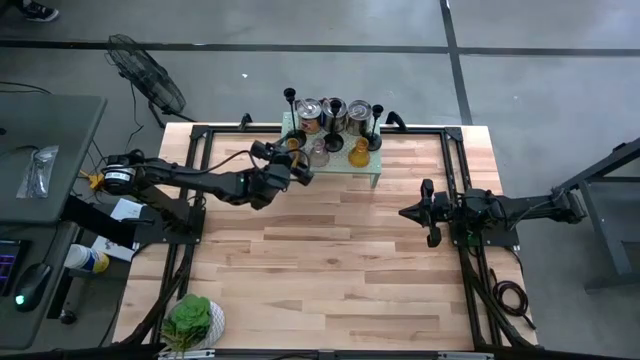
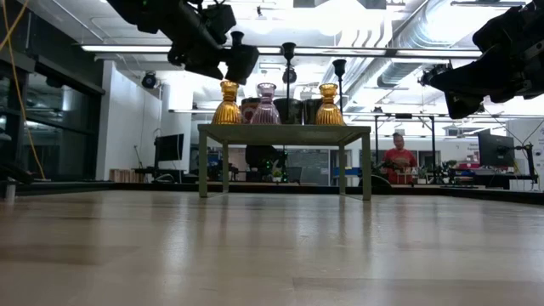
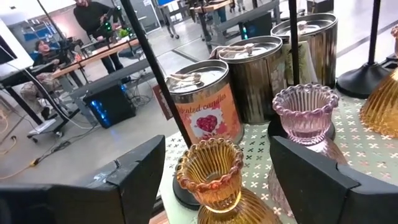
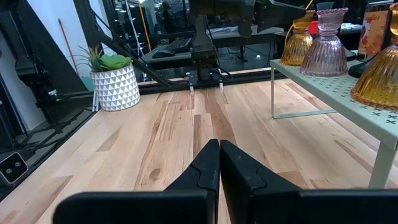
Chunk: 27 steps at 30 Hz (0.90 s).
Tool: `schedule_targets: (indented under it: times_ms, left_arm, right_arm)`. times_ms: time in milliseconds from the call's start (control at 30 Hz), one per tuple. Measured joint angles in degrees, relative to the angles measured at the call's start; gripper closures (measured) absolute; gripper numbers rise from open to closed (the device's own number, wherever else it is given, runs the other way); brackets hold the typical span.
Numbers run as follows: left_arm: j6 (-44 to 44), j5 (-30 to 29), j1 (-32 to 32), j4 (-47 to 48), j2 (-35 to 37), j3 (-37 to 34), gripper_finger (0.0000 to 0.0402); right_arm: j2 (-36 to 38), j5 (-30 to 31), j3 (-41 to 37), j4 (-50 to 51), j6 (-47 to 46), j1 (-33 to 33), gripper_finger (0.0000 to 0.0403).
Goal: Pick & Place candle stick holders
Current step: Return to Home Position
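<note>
A small green shelf [image 1: 350, 170] stands at the table's far middle. On it are two amber glass candle stick holders [image 2: 227, 104] [image 2: 329, 104], a pink glass one [image 2: 266, 104] and black ones with thin stems [image 2: 289, 59] [image 2: 339, 76]. My left gripper [image 3: 217, 149] is open at the shelf's left end, level. Its fingers stand on either side of the left amber holder's cup [image 3: 208, 171], with a gap on each side. The pink holder [image 3: 305, 109] is just beside it. My right gripper [image 1: 405, 213] waits shut over the table's right half.
Three metal candle tins [image 3: 199, 102] [image 3: 249, 74] [image 3: 311, 43] crowd the shelf behind the glass holders, among the black stems [image 3: 155, 74]. A potted plant [image 1: 192, 320] stands at the near left corner. People are at desks [image 2: 399, 157] beyond the table. Bare wood lies in front of the shelf.
</note>
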<state>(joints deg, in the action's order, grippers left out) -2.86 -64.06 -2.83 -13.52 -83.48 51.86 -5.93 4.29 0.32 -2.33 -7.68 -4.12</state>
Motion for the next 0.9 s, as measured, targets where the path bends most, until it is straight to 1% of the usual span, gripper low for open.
schedule_targets:
  times_ms: [100, 300, 500, 600, 633, 700, 733, 800, 833, 900]
  left_arm:
    - [1.08, -0.52, 0.0, 0.08, 0.38, 0.0, 0.0119]
    - [1.7, -3.95, 1.08, -0.08, 1.8, -0.25, 0.0119]
    - [3.32, -3.81, 4.16, -0.05, 4.18, -0.94, 0.0119]
    - [5.81, -0.81, 6.18, -0.07, 5.68, -0.94, 0.0119]
    - [6.45, 0.61, 6.88, -0.03, 6.2, -0.95, 0.0119]
    - [7.88, 6.35, 8.17, 0.09, 7.46, -0.96, 0.0119]
    - [8.45, 10.64, 8.67, 0.33, 8.3, -1.11, 0.0119]
    - [8.67, 21.8, 8.99, -0.78, 10.52, -2.81, 0.0119]
    - [8.56, 27.37, 8.94, -1.39, 11.85, -4.3, 0.0119]
    - [7.04, 36.18, 8.9, -3.59, 14.41, -8.26, 0.0119]
  right_arm:
    - [-0.01, 0.0, 0.0, 0.0, 0.02, 0.0, 0.0399]
    - [-0.02, -0.01, 0.0, 0.0, 0.0, 0.0, 0.0399]
    - [0.0, -0.02, 0.0, 0.0, 0.01, 0.0, 0.0399]
    - [-0.01, -0.02, 0.0, 0.0, 0.02, 0.0, 0.0399]
    - [-0.02, 0.0, 0.0, 0.0, 0.0, 0.0, 0.0399]
    - [-0.01, -0.01, 0.0, 0.0, 0.02, 0.0, 0.0399]
    - [-0.02, -0.01, 0.0, 0.0, 0.01, 0.0, 0.0399]
    - [-0.02, 0.0, 0.0, 0.0, 0.0, 0.0, 0.0399]
    - [-0.02, -0.01, 0.0, 0.0, 0.0, 0.0, 0.0399]
    - [-0.01, 0.0, 0.0, 0.0, 0.01, 0.0, 0.0399]
